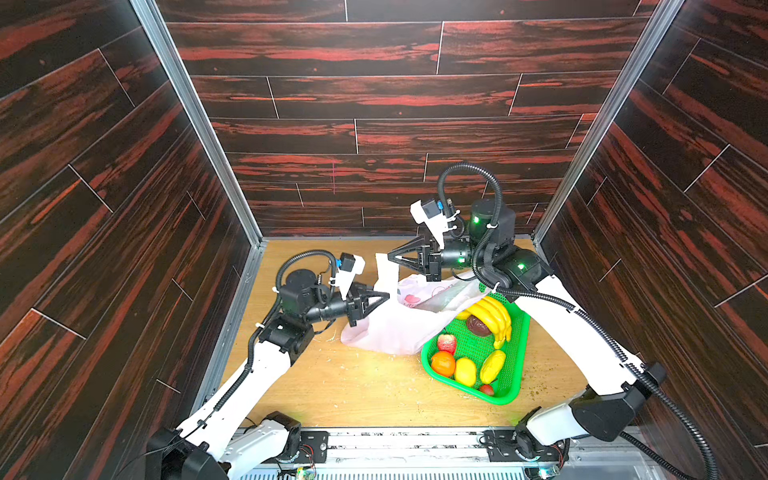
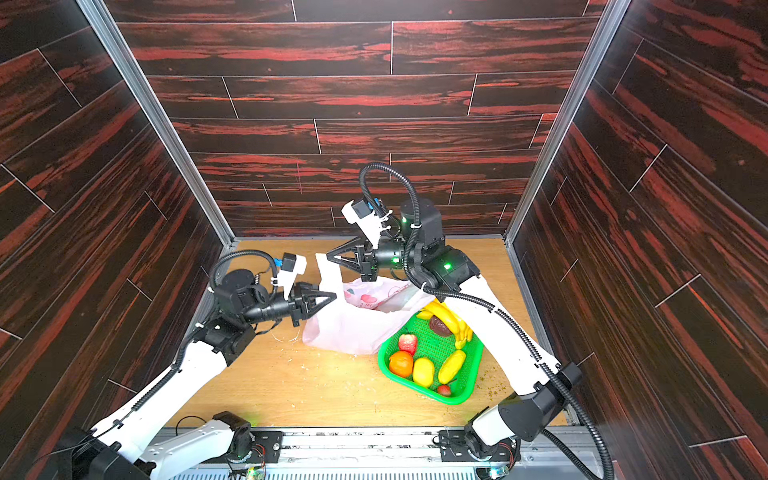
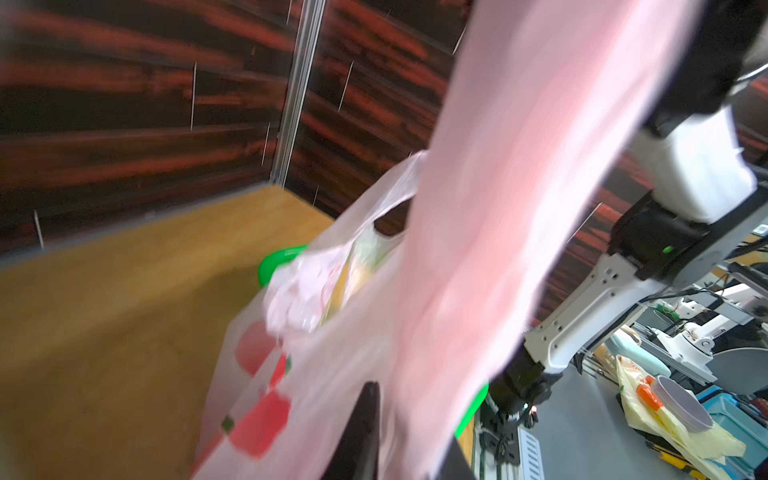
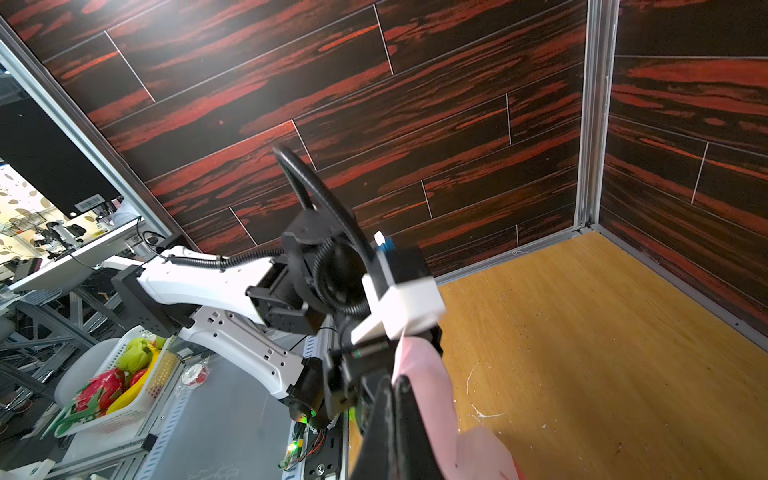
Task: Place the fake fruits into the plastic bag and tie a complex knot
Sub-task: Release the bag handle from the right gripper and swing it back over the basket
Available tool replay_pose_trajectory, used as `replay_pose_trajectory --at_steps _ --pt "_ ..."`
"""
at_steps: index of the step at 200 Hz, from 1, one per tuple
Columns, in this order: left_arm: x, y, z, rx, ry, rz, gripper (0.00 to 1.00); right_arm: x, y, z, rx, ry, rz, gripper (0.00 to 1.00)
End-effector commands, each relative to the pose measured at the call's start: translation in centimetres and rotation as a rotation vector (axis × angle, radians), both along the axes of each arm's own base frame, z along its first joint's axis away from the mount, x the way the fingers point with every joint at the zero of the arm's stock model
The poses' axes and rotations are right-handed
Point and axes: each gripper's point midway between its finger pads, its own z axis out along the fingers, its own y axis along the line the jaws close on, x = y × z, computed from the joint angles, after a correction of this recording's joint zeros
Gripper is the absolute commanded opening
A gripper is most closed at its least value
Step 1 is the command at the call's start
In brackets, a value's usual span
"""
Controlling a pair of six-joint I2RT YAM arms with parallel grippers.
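Dark red-grained walls (image 1: 374, 104) enclose a pale wooden tabletop (image 1: 353, 386). Mid-table lies the plastic bag (image 1: 386, 328), its right edge draped over the far-left corner of the green basket (image 1: 500, 400), where the fake fruits (image 1: 465, 370) sit. The left gripper (image 1: 385, 296) is closing on the bag's raised handle. The right gripper (image 1: 390, 257), farther back, clamps the same handle (image 1: 384, 270).

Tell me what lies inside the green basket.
Visible in the green basket: banana bunch, dark round fruit, red fruit, orange, lemon, another yellow fruit, small strawberry. The plastic bag covers its far corner; anything under there is hidden.
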Motion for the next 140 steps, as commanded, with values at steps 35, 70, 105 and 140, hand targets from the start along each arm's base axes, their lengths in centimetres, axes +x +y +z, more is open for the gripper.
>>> replay_pose_trajectory --at_steps 35,70,105,140 --pt "-0.2 0.2 -4.5 0.013 0.076 0.023 0.17 -0.4 -0.6 3.1 0.059 -0.071 0.006 0.0" --pt "-0.1 0.4 -4.8 0.004 0.075 0.043 0.06 -0.2 -0.6 3.2 0.059 -0.064 0.003 0.0" --pt "0.4 0.8 -4.6 0.009 0.069 0.089 0.0 0.8 -1.9 3.3 0.046 -0.046 -0.048 0.13" --pt "0.8 1.1 -4.8 0.014 0.084 0.117 0.0 1.9 -5.6 3.8 0.027 -0.059 -0.161 0.45"
